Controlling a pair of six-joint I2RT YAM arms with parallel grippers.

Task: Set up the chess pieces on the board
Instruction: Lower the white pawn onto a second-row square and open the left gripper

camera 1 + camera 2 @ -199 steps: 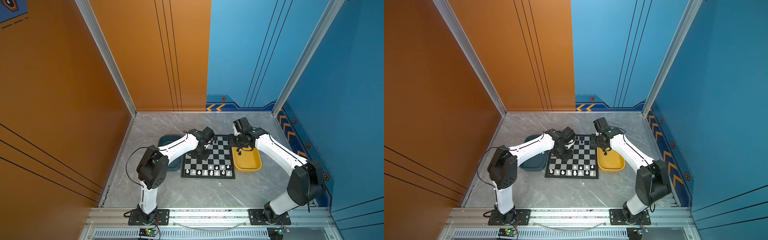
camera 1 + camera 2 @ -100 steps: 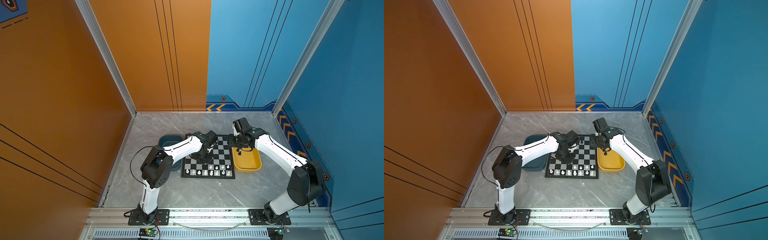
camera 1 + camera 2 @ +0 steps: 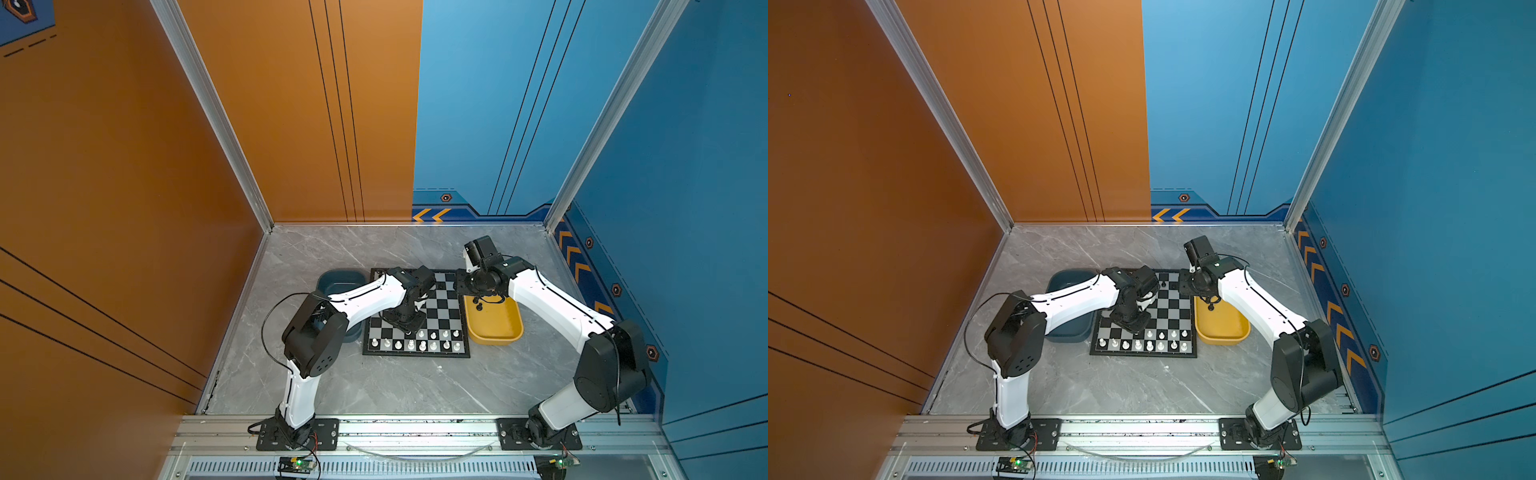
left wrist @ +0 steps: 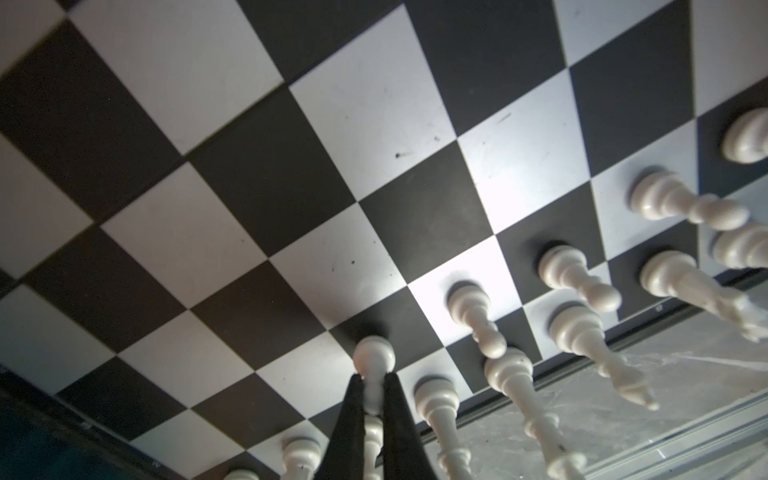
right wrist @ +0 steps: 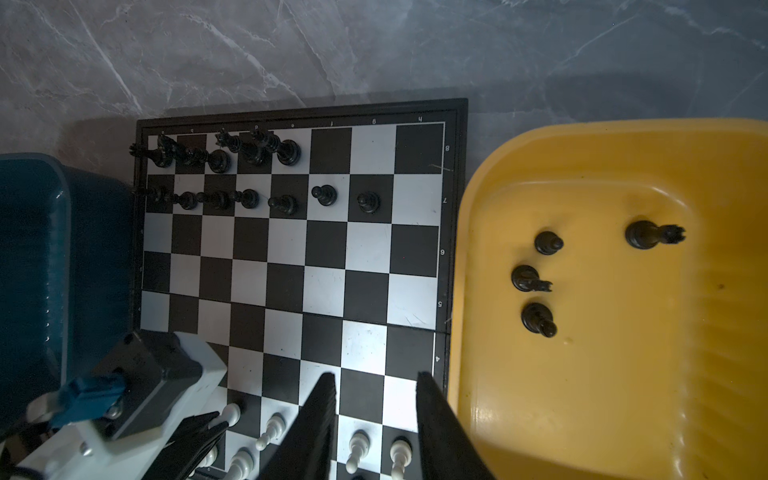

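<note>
Marble tabletop: left tool pinches a white piece over the board; right tool spread.

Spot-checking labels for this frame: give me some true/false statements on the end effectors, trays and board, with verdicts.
1. The left end effector is shut on a white piece. True.
2. The yellow tray is empty. False: four black pieces are in it.
3. The right end effector grips a black piece. False: its jaws stand apart with nothing between them.
4. Black pawns already stand on the board. True.
5. The blue tray sits between the board and the yellow tray. False: the board lies between the two trays.
</note>
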